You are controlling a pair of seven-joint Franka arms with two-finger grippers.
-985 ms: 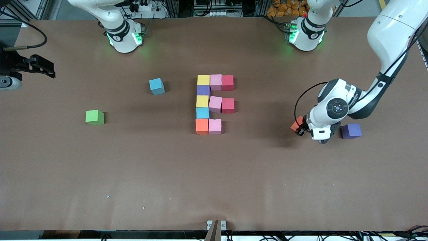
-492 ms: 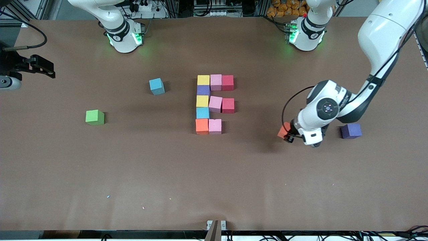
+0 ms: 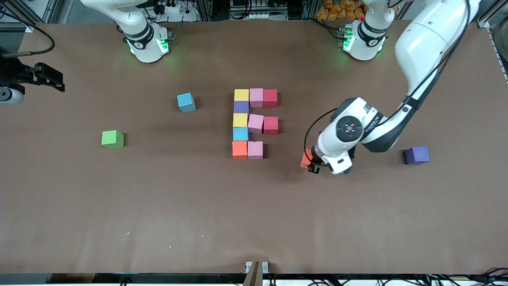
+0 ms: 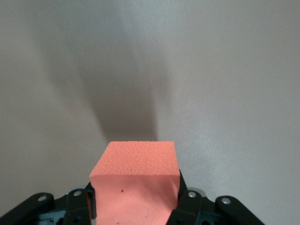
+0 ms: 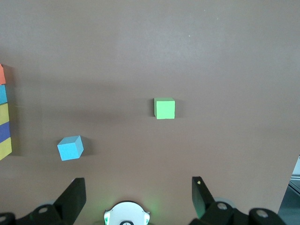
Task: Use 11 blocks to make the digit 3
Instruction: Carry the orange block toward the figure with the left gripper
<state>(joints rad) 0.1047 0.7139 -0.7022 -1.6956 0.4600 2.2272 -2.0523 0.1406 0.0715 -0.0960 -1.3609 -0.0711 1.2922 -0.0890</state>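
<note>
1. One orange cube (image 3: pixel 305 159) is clamped between the fingers of the left gripper (image 4: pixel 135 199), above bare table at four o'clock of the figure (image 3: pixel 255 123) in the front view.
2. The figure counts ten touching cubes: two yellow, three pink, two red, one purple, one blue, one orange.
3. Open brown table (image 3: pixel 254 206) separates the held cube from the figure's nearest bar.
4. Three loose cubes lie well apart: a blue cube (image 3: pixel 186 102) at ten o'clock, a green cube (image 3: pixel 112 139) at nine, a purple cube (image 3: pixel 416 155) at three.
5. The right gripper (image 5: pixel 138 192) waits spread wide at ten o'clock, over the table's edge.
</note>
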